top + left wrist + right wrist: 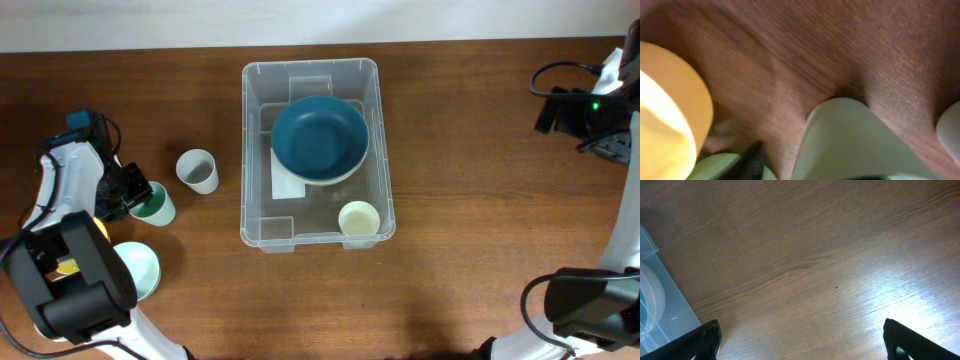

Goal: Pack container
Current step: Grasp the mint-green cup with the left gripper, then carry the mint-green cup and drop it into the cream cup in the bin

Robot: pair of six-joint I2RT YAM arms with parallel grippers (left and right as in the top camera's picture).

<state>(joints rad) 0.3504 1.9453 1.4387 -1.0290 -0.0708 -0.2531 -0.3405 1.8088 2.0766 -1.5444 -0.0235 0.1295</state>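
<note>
The clear container stands mid-table and holds a blue bowl and a pale yellow cup. Its corner shows at the left edge of the right wrist view. My left gripper sits at the left rim of a green cup. In the left wrist view the cup's pale green wall fills the foreground. One black finger stands just left of it with a sliver of wood between; the other finger is hidden. My right gripper hangs open over bare wood, right of the container.
A grey cup stands between the green cup and the container. A mint bowl and a yellow cup lie near the left arm's base. The right arm and its cables are at the far right edge.
</note>
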